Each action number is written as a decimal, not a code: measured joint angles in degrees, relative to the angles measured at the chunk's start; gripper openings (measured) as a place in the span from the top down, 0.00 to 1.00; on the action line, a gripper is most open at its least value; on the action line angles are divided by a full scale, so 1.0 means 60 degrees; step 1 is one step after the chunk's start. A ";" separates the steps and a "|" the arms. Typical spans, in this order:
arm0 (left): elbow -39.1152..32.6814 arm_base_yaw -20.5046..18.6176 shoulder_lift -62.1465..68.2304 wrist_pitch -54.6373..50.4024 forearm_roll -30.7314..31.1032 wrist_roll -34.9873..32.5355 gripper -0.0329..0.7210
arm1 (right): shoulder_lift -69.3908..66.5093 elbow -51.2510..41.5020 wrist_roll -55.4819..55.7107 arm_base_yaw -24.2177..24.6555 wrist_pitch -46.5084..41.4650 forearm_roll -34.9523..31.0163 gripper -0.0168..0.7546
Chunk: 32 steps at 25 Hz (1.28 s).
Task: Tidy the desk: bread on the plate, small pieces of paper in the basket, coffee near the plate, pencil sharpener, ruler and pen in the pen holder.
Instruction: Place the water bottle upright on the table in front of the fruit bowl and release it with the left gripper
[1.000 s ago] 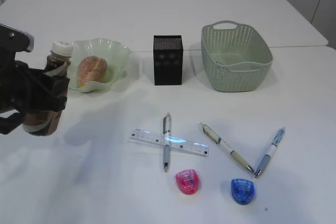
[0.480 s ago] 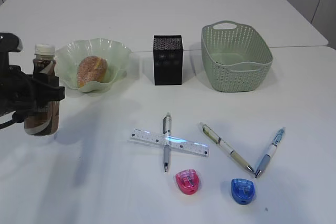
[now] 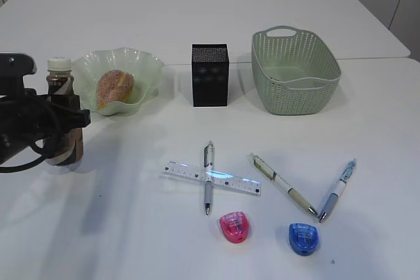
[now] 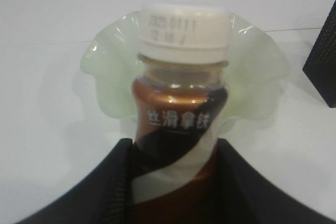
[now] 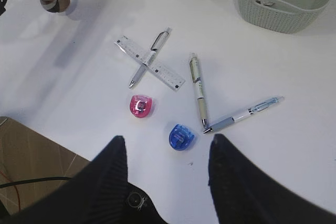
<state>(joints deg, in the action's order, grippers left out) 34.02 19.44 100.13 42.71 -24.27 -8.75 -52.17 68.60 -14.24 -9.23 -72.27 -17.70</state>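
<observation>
The left claw is gripping the coffee upright around its middle, with the plate just beyond it, so it should be opening gently and backing straight off to avoid tipping the bottle.

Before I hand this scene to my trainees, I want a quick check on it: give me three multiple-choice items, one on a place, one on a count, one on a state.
1. Where is the bread?
A. On the plate
B. In the basket
C. Beside the ruler

2. How many pens lie on the desk?
A. One
B. Two
C. Three

3. How is the coffee?
A. Lying uncapped
B. Upright in the left gripper
C. Inside the pen holder

Answers: 1 A, the bun sits in the wavy dish. 2 C, one under the ruler and two to its right. 3 B, the capped bottle stands between the fingers.
</observation>
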 joint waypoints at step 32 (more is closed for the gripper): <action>-0.0576 0.0000 0.1973 0.3837 0.0466 0.1211 0.55 | -0.0071 0.0000 -0.0098 0.0000 0.0000 -0.0060 0.45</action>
<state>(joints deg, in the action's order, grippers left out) 30.56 19.44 111.96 65.73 -21.47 -1.48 -52.59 68.60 -14.83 -9.23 -72.27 -18.06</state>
